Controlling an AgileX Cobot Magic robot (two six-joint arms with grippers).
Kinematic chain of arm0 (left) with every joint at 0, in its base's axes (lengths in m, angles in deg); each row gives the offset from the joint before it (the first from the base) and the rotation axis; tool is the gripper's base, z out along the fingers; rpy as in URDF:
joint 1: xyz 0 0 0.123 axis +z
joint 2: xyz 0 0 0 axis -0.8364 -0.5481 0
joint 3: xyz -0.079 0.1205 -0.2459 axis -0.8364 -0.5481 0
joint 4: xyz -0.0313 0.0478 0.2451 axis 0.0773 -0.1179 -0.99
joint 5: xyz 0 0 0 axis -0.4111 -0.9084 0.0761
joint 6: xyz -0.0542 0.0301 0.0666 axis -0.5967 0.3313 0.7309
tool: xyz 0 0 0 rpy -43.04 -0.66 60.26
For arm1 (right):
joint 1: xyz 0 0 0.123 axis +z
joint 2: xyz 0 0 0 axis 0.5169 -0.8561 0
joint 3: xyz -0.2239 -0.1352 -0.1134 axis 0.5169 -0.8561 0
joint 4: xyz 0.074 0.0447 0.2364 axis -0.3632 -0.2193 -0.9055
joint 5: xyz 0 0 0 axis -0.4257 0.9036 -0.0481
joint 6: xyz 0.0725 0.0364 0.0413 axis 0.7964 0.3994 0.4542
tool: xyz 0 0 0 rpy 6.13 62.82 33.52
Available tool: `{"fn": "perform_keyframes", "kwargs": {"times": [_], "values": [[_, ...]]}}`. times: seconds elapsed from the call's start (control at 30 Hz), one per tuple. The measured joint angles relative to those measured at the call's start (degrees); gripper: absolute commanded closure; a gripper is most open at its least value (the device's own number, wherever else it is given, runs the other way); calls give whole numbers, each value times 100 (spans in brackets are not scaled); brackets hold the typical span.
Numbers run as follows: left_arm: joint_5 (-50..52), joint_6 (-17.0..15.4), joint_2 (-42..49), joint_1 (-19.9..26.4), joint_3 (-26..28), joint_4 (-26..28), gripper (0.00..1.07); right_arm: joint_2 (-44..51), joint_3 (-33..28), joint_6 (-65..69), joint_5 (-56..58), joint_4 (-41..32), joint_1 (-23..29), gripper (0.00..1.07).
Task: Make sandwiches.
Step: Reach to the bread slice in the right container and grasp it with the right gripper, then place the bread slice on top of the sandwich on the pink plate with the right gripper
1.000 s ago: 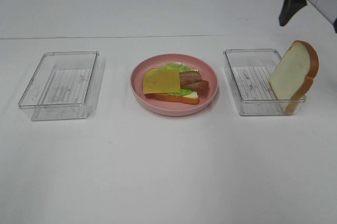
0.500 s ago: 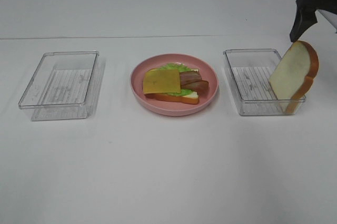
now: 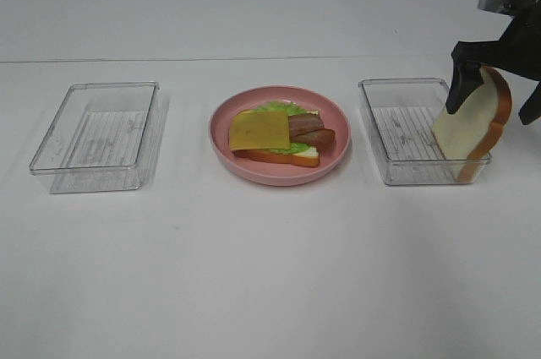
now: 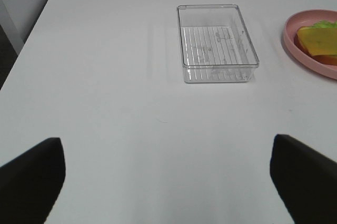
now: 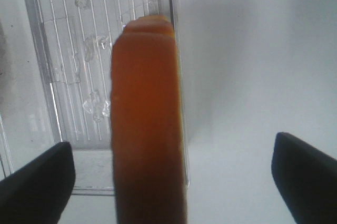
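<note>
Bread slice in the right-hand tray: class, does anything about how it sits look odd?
Yes. The bread slice stands on edge, tilted against the clear tray's outer wall rather than lying flat, with the open right gripper straddling its top.

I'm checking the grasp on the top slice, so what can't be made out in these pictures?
- Exterior high: right gripper cut by the frame edge.
- Right wrist: bread slice shows only its crust; contact with the fingertips unclear.
- Left wrist: plate cut off.

An open-faced sandwich (image 3: 279,138) of bread, lettuce, bacon and cheese lies flat; a bread slice (image 3: 473,121) leans upright.
</note>
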Motion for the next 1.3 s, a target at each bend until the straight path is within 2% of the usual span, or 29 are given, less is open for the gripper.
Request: {"fn": "perform_keyframes", "kwargs": {"times": [0.03,0.07,0.1,0.13,0.17,0.2,0.23,0.27,0.3,0.67,0.87,0.97,1.03,1.07,1.13,1.23,1.27,1.3], "values": [[0,0,0,0,0,0,9,0,0,0,0,0,0,25],[0,0,0,0,0,0,9,0,0,0,0,0,0,25],[0,0,0,0,0,0,9,0,11,-17,0,0,0,47],[0,0,0,0,0,0,9,0,23,-29,0,0,0,58],[0,0,0,0,0,0,9,0,23,-29,0,0,0,58],[0,0,0,0,0,0,9,0,23,-29,6,0,0,84],[0,0,0,0,0,0,9,0,23,-29,6,0,0,93],[0,0,0,0,0,0,9,0,23,-29,6,0,0,93],[0,0,0,0,0,0,9,0,23,-23,6,-6,0,107],[0,0,0,0,0,0,9,138,23,-17,23,23,0,107],[0,0,0,0,0,0,9,607,23,-17,189,-80,0,107],[0,0,0,0,0,-6,9,951,23,-17,315,-367,0,107],[0,0,0,0,0,-6,9,1335,23,-80,315,-917,0,107],[0,0,0,0,0,-6,9,1335,23,-80,315,-917,0,107],[0,0,0,0,0,-6,9,1684,0,-607,229,-1965,29,107],[0,0,0,0,0,-6,9,1713,-17,-773,189,-2286,69,107],[0,0,0,0,0,-6,9,1730,-132,-1043,86,-2888,206,107],[0,0,0,0,0,-6,9,1730,-218,-1146,23,-3151,309,107]]}}
